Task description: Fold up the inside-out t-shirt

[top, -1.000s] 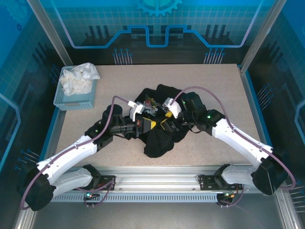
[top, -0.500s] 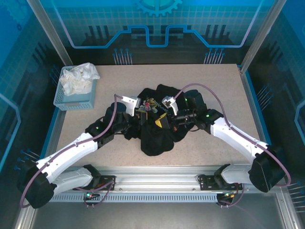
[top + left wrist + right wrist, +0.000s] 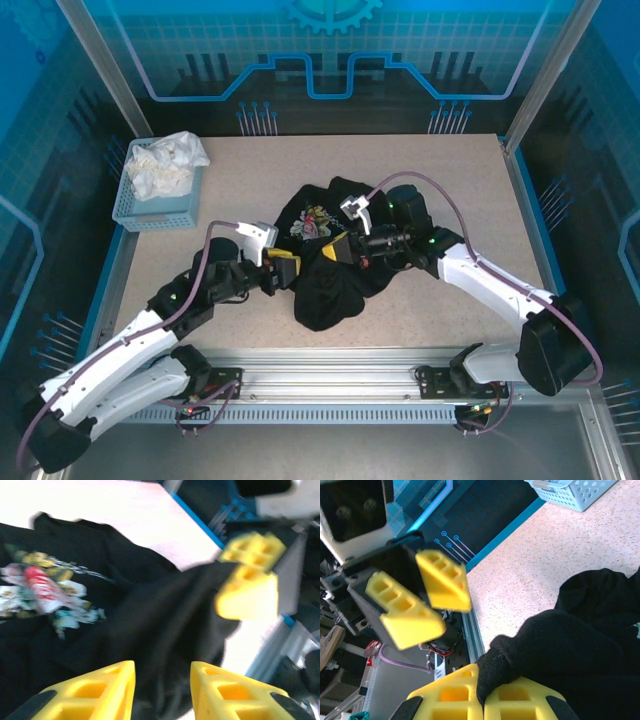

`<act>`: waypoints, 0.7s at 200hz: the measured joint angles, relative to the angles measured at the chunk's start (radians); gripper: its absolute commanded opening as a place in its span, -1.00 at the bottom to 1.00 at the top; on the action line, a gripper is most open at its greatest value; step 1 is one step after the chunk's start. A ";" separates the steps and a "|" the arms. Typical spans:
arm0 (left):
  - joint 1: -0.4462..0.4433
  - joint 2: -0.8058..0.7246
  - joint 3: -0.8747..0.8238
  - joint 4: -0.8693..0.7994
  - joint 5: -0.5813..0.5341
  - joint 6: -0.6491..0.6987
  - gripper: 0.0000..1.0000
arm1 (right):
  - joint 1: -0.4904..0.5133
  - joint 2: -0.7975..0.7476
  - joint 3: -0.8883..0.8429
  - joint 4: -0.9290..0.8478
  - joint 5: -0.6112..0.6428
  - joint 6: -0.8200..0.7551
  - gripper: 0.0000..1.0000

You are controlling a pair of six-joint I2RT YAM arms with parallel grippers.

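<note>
The inside-out t-shirt (image 3: pixel 335 290) lies in a black crumpled heap at the table's middle, its pink-white graphic (image 3: pixel 316 221) facing up at the far left of the heap. My right gripper (image 3: pixel 337 248) sits over the heap, shut on a fold of black fabric (image 3: pixel 495 672). My left gripper (image 3: pixel 283 270) hovers just left of the shirt, its yellow fingers (image 3: pixel 100 690) apart with nothing between them. In the left wrist view the shirt (image 3: pixel 125 610) lies just beyond the open jaws. The right wrist view shows the left gripper's spread fingers (image 3: pixel 442 577) facing it.
A blue basket (image 3: pixel 150 215) holding a white cloth (image 3: pixel 165 165) stands at the table's far left. The speckled table (image 3: pixel 450 180) has bare room at the right and back. A metal rail (image 3: pixel 330 375) runs along the near edge.
My left gripper has opened, let go of the shirt and drawn back to the left. My right gripper has shut on a fold of the shirt.
</note>
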State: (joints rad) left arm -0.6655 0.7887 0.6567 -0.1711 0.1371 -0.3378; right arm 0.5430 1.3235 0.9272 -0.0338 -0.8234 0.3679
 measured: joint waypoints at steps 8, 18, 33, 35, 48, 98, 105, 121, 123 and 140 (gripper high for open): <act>-0.006 0.017 -0.002 0.006 0.040 0.000 -0.35 | -0.003 0.000 0.000 0.002 0.000 0.006 -1.00; -0.011 0.051 -0.002 0.017 0.080 0.003 -0.34 | -0.008 0.001 0.000 0.002 0.000 0.010 -1.00; -0.013 0.100 -0.001 0.023 0.112 0.009 -0.32 | -0.010 0.003 0.000 0.002 0.000 0.014 -1.00; -0.014 0.106 -0.001 0.023 0.115 0.009 -0.32 | -0.010 0.003 0.000 0.002 0.000 0.015 -1.00; -0.014 0.142 0.000 0.024 0.123 0.024 -0.33 | -0.010 0.003 0.000 0.002 0.000 0.018 -1.00; -0.014 0.207 0.019 0.053 0.130 0.051 -0.47 | -0.017 0.003 -0.002 0.001 0.001 0.018 -1.00; -0.014 0.212 0.021 0.057 0.130 0.053 -0.47 | -0.017 0.003 -0.003 0.001 0.002 0.017 -1.00; -0.014 0.223 0.023 0.072 0.130 0.053 -0.54 | -0.019 0.003 -0.009 -0.002 0.004 0.016 -1.00; -0.014 0.225 0.024 0.074 0.129 0.053 -0.56 | -0.019 0.003 -0.010 -0.002 0.004 0.016 -1.00; -0.014 0.236 0.029 0.090 0.130 0.058 -0.82 | -0.023 0.003 -0.015 -0.003 0.005 0.013 -1.00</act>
State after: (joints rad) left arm -0.6792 1.0245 0.6853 -0.0807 0.2668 -0.2794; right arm 0.5205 1.3262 0.9119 -0.0368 -0.8181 0.3813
